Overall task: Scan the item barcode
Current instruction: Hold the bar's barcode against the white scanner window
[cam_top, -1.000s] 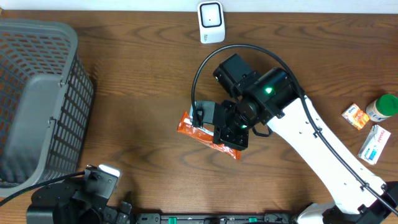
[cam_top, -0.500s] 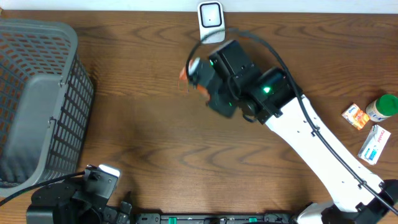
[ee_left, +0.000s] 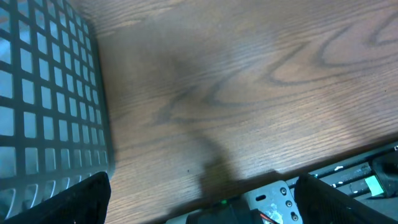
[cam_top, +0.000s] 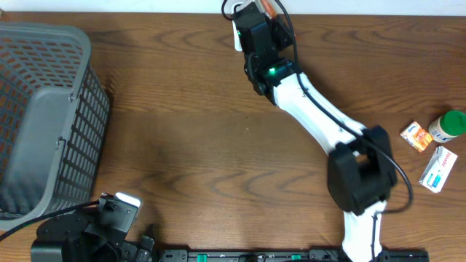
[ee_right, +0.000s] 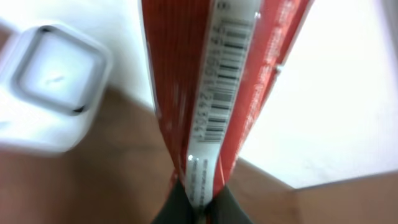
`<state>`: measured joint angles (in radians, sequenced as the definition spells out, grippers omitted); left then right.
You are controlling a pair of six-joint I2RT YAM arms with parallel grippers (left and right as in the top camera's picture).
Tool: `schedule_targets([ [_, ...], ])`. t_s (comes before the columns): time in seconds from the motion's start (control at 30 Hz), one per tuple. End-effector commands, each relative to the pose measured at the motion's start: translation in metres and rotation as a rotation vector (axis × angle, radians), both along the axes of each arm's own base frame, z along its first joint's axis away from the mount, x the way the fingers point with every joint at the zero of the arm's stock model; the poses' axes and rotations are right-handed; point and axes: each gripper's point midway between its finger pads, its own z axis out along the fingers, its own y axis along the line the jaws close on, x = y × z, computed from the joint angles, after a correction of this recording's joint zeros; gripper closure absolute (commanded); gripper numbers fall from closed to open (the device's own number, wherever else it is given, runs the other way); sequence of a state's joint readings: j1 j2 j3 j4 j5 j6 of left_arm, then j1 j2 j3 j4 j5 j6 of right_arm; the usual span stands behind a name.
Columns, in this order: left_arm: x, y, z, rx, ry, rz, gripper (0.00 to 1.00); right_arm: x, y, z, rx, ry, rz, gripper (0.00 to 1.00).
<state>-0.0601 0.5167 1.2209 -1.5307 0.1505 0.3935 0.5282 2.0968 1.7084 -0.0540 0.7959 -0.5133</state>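
Observation:
A red snack packet (ee_right: pixel 217 74) with a white barcode strip hangs upright in my right gripper (ee_right: pixel 199 208), which is shut on its lower edge. The barcode faces the wrist camera. A white scanner (ee_right: pixel 53 81) stands just left of the packet, at the table's far edge by the wall. From overhead, the right gripper (cam_top: pixel 256 22) is stretched to the back of the table and covers most of the scanner, with a sliver of the packet (cam_top: pixel 269 7) showing beyond it. My left gripper (ee_left: pixel 205 205) rests open and empty at the front left.
A grey mesh basket (cam_top: pixel 44 116) fills the left side and sits close to the left gripper, where its wall (ee_left: pixel 43 93) shows. At the far right lie a small orange box (cam_top: pixel 416 136), a white box (cam_top: pixel 438 169) and a green-capped bottle (cam_top: pixel 451 124).
The right arm carried the red packet it already held from above the table's middle back to the scanner at the far edge. The left arm has not moved.

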Motion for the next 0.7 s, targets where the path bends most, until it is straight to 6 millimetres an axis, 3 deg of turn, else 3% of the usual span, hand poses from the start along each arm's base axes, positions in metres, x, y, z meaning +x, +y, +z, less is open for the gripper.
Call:
schedule_targets([
  [0.0, -0.001, 0.000, 0.002, 0.005, -0.009, -0.006, 0.05, 0.020, -0.022, -0.005, -0.286, -0.016, -0.072, 0.99],
  [0.23, -0.001, 0.000, 0.002, 0.005, -0.008, -0.006, 0.05, 0.049, -0.004, -0.051, -0.597, -0.037, 0.010, 0.99],
  [0.4, -0.001, 0.000, 0.002, 0.005, -0.009, -0.006, 0.05, 0.057, 0.006, -0.107, -0.890, 0.074, 0.119, 0.99],
  [0.67, -0.001, 0.000, 0.002, 0.005, -0.008, -0.006, 0.05, 0.061, 0.003, -0.122, -0.980, 0.064, 0.122, 0.99],
])
